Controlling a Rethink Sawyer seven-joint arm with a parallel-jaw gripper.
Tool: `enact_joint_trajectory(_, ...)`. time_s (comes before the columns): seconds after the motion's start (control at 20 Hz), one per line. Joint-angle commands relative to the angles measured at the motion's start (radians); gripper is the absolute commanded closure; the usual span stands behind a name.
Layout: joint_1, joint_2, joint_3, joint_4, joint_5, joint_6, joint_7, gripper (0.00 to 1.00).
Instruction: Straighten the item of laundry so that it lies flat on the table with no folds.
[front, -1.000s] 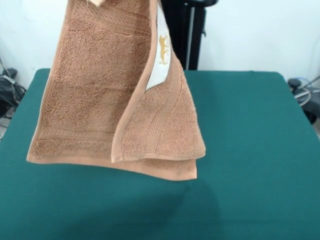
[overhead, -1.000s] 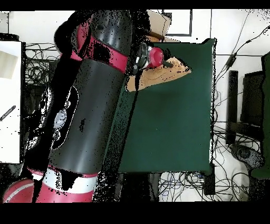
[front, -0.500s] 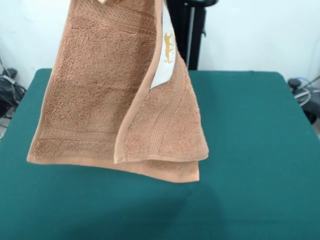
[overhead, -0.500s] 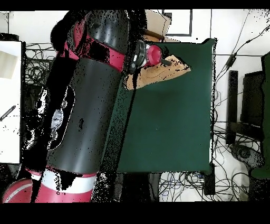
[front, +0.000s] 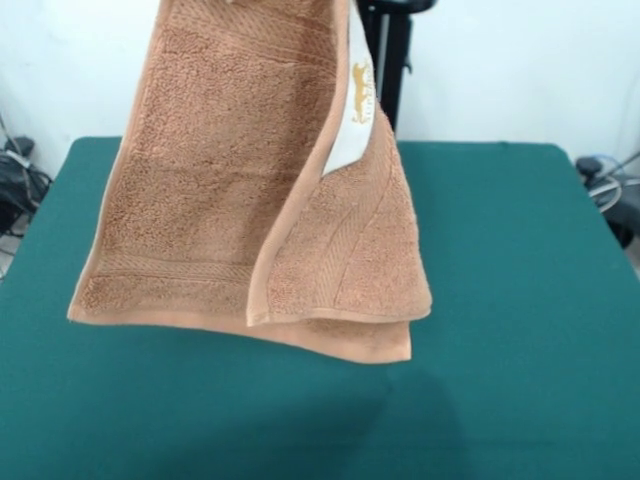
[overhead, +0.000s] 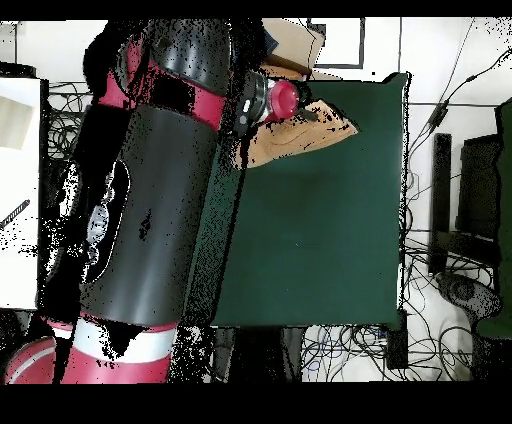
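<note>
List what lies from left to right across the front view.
Tangle of cables at the left edge → hanging tan towel → white tag on the towel → bare green table → cables at the right edge.

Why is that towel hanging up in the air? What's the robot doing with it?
The robot arm is holding the brown towel up above the green table. The towel hangs from its top, which is out of the front view, and it is doubled over, with one part folded in front of the other and a white tag showing. Its bottom edge looks clear of the table. So it is not flat yet.
</note>
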Motion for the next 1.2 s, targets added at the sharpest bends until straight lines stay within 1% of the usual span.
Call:
enact_joint_trajectory(0.05,0.02,0.021,0.031,0.005,0.044,0.088,0.306,1.0)
enact_joint_trajectory(0.6,0.04,0.043,0.044,0.018,0.055,0.07,0.361,1.0)
enact_joint_trajectory(1.2,0.053,0.054,0.04,0.026,0.067,0.07,0.385,1.0)
